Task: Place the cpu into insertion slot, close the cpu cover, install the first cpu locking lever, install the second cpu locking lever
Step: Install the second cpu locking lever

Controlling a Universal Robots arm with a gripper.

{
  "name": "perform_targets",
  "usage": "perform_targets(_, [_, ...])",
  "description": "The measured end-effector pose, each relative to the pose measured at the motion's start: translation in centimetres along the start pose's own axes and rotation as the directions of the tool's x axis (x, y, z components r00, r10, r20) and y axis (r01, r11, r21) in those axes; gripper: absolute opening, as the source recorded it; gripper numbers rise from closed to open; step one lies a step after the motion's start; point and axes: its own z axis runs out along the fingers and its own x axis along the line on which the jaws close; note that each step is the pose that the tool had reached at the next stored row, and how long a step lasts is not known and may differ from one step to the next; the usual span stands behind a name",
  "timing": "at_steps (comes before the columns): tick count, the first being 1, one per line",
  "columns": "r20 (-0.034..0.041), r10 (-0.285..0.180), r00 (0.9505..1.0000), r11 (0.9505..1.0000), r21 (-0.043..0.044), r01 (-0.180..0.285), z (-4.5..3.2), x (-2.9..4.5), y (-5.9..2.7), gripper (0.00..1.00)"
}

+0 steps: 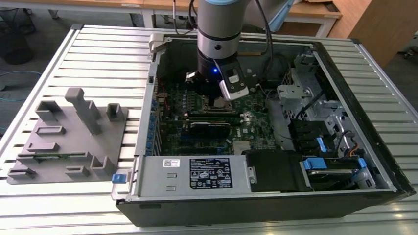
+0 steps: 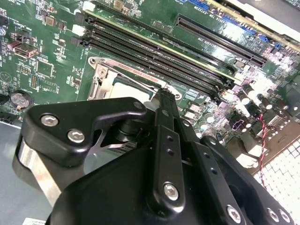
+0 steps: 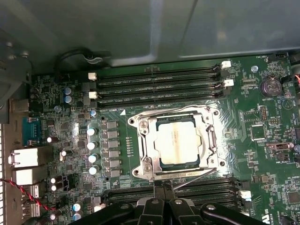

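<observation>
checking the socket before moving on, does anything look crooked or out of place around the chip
Nothing stands out. The cpu lies flat and square in the insertion slot, with the cpu cover down around it. The gripper is by the socket's edge.

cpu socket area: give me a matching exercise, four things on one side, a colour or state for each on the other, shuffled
Things:
1. cpu
2. cpu cover
3. gripper
4. circuit board

Descriptions:
A. green, studded with small parts
B. black, fingertips at the socket's edge
C. dull silver top, seated in the socket
D. silvery frame lying down around the chip

Pairs: 1-C, 2-D, 3-B, 4-A
</observation>
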Motion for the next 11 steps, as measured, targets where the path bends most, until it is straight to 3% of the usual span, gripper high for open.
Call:
perform_targets(7, [0.0,0.0,1.0,1.0,-0.0001,0.0,0.04,0.02,-0.01,0.1])
perform_targets(11, [0.0001,0.0,1.0,1.0,-0.0002,0.0,0.48,0.05,-0.06,0.1])
